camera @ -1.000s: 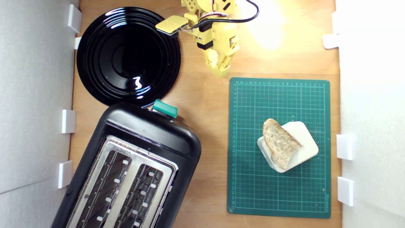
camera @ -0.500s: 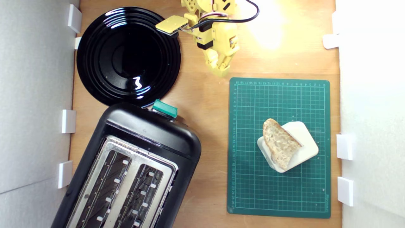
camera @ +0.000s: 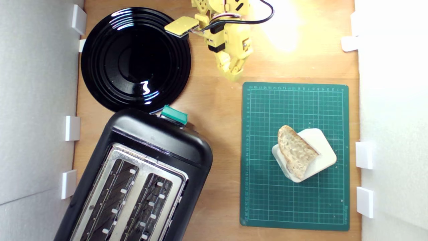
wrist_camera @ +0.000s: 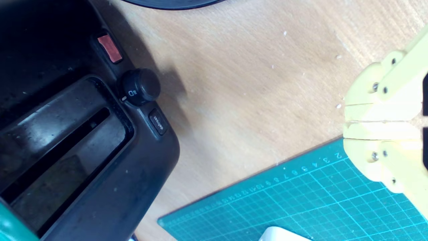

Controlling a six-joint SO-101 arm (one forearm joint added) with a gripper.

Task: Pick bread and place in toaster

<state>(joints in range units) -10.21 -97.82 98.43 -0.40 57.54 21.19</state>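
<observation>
The bread [camera: 296, 151], a tan holey half-slice with a brown crust, leans on a cream-white block [camera: 317, 150] on the green cutting mat [camera: 264, 201] at the exterior view's right. The black toaster [camera: 160, 140] with a silver slotted top and a teal lever [camera: 174, 114] fills the lower left. My yellow gripper [camera: 233, 75] hangs over bare wood just above the mat's top-left corner, far from the bread. In the wrist view its fingertips [wrist_camera: 349, 121] are pressed together, shut on nothing, beside the toaster's side [wrist_camera: 100, 180] with its knob [wrist_camera: 140, 86].
A round glossy black plate [camera: 100, 60] lies at the exterior view's top left, touching the toaster's end. White brackets [camera: 72, 128] line both edges of the wooden board. Grey walls flank the board on each side.
The gripper has stayed still in the exterior view. Bread, block, toaster and plate are where they were.
</observation>
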